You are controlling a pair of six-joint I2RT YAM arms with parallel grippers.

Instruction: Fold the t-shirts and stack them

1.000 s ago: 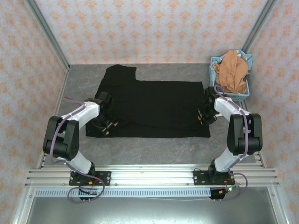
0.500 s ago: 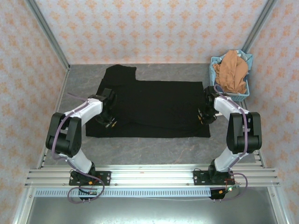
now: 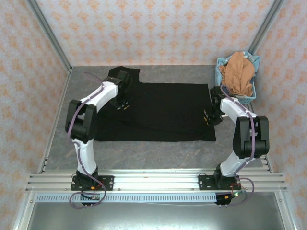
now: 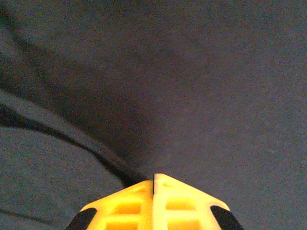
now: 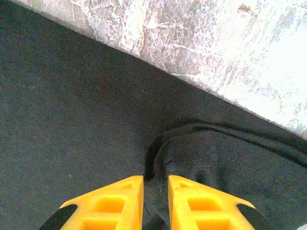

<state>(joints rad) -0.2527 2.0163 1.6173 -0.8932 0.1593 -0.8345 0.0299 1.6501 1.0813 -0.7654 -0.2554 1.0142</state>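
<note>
The large black t-shirt (image 3: 163, 110) lies spread flat on the grey table (image 3: 158, 153), plain side up, with no rose print showing. My left gripper (image 3: 122, 100) hovers low over its upper left part, near the sleeve. In the left wrist view that gripper (image 4: 154, 178) is shut, tips touching, with a hem of the black t-shirt (image 4: 216, 72) running under them. My right gripper (image 3: 208, 116) sits at the shirt's right edge. In the right wrist view it (image 5: 156, 181) is slightly open over a raised fold of the black t-shirt (image 5: 62, 120). The orange-brown t-shirt (image 3: 236, 72) is heaped in the basket.
The light blue lattice basket (image 3: 244, 99) stands at the back right corner, just behind my right arm. Patterned walls and metal posts close in the table on three sides. Bare grey table (image 5: 216, 38) shows beyond the shirt's right edge.
My left gripper has swung from the shirt's lower left part up and back to its upper left, near the sleeve. The right gripper has stayed in place.
</note>
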